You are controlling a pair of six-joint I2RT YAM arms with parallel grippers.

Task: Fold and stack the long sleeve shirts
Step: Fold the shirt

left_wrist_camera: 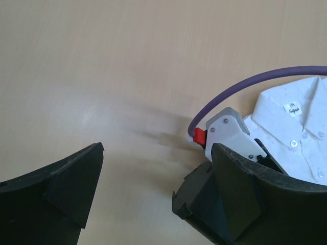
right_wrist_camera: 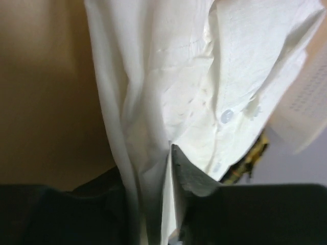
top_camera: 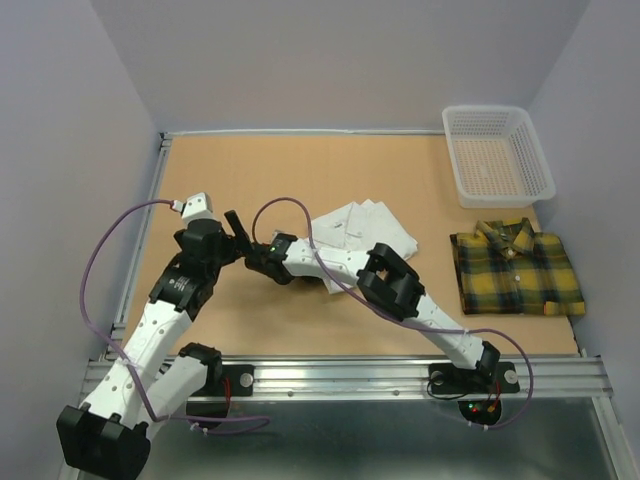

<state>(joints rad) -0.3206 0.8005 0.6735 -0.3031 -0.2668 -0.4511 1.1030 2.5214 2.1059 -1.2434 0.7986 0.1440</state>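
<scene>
Left arm [top_camera: 150, 332], right arm [top_camera: 445, 328]: white shells w/ black joints, purple cables [left_wrist_camera: 286, 72] (red/green LEDs [top_camera: 483, 410] at right base); left gripper [left_wrist_camera: 156, 153] black.

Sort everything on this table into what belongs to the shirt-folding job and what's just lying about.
Belongs to the job:
white shirt, between the right gripper's opening fingers
plaid shirt, folded flat at the table's right side

Just lying about:
white mesh basket, in the far right corner
</scene>
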